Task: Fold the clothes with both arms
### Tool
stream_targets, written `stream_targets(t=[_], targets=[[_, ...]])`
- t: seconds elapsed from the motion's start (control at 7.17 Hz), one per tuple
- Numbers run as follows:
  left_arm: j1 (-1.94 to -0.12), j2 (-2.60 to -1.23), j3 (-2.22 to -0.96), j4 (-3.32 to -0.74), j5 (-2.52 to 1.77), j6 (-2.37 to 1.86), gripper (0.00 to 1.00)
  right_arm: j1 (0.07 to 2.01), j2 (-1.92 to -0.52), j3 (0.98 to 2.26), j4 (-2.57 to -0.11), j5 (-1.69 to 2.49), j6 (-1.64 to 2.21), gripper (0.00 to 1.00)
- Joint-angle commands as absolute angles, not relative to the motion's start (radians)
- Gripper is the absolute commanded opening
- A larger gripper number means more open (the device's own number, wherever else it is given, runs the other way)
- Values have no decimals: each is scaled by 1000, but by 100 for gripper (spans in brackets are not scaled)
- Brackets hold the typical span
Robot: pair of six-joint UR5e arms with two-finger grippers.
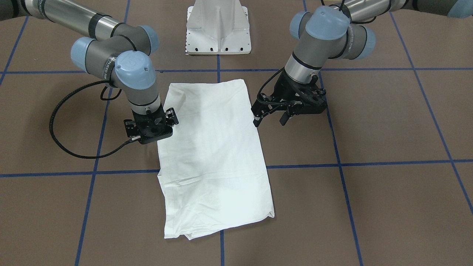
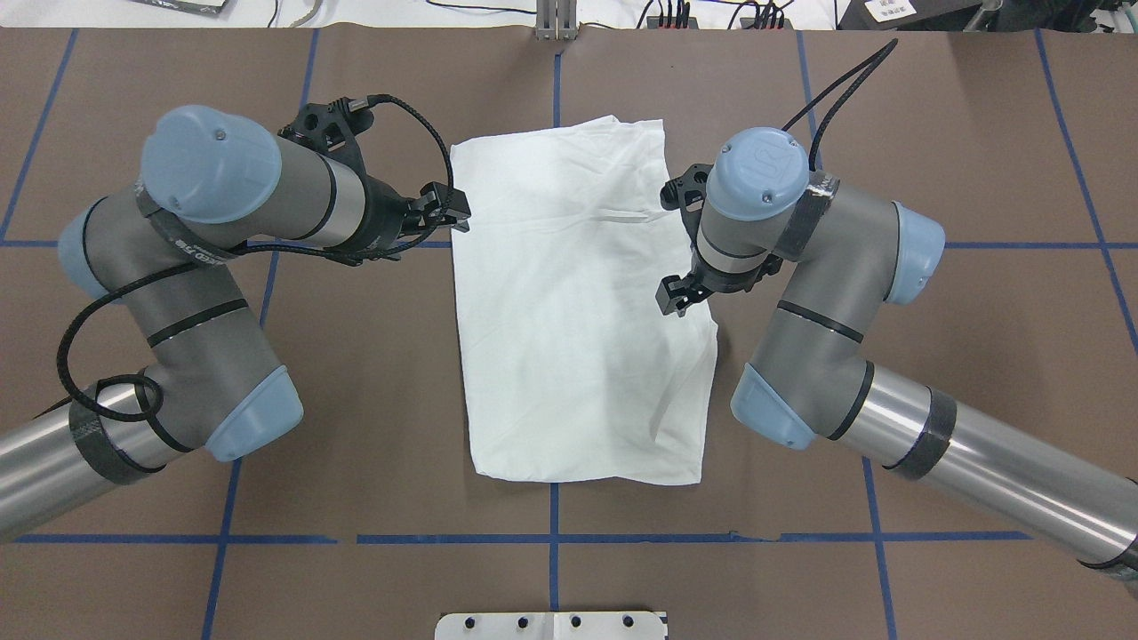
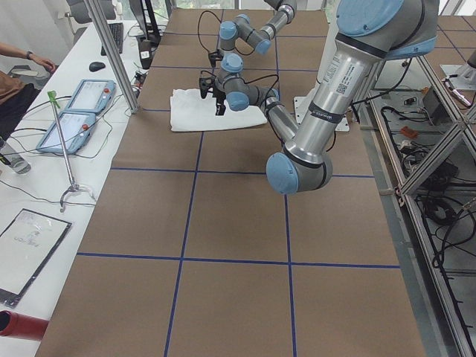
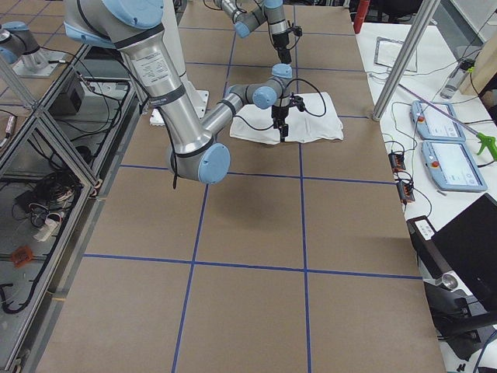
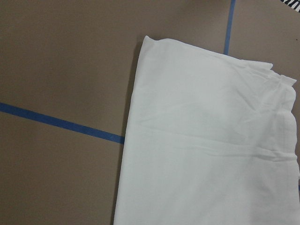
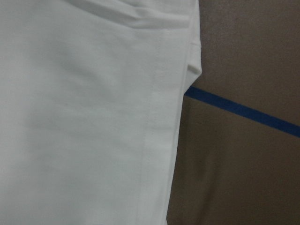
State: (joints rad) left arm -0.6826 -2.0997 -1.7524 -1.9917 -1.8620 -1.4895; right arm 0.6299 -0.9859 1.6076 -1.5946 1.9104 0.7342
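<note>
The shirt lies flat on the table between our tools, its long axis crossing the line that joins them. Our left tool hangs spread and empty just beside one long edge. Our right tool is over the other edge, open and empty too.

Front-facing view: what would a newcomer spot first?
A white shirt, folded into a long rectangle, lies in the middle of the brown, blue-taped table. Two arms flank it. The left tool is open at one long edge, and the right tool points down at the opposite edge.
</note>
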Motion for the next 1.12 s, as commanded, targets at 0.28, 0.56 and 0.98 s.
stream_targets(t=[0.28, 0.56, 0.98], targets=[[-681, -2103, -1796, -1987, -1855, -1483, 100, 548, -1012, 1612, -1606, 1905, 825, 100], [-681, -2105, -1796, -1987, -1855, -1485, 100, 555, -1066, 1646, -1606, 1911, 825, 100], [-681, -2105, -1796, -1987, -1855, -1485, 100, 555, -1240, 1822, -1608, 1922, 825, 100]])
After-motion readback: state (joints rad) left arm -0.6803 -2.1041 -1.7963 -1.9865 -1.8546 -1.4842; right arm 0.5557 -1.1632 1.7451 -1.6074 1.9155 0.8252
